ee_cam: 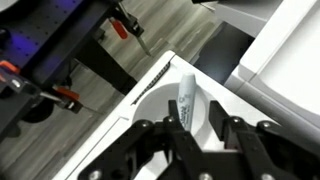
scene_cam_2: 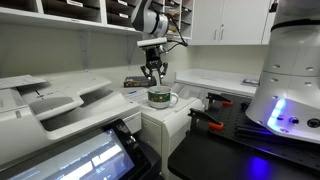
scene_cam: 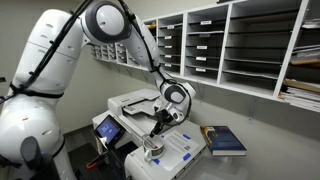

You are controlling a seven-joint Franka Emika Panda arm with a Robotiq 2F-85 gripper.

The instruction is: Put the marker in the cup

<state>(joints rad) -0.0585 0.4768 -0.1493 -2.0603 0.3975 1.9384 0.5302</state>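
White pigeonhole shelves [scene_cam: 235, 45] line the wall above a pale counter [scene_cam_2: 235, 82], beside white cupboards [scene_cam_2: 225, 20]; the floor [ee_cam: 165, 35] looks wood-grained.

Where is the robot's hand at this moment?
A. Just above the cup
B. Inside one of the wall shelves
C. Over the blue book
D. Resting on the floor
A: in both exterior views the hand hangs just above the cup, not near the book, the shelves or the floor.

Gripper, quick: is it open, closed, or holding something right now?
Gripper: the marker stands between its fingers over the cup; they are opening and have released it.
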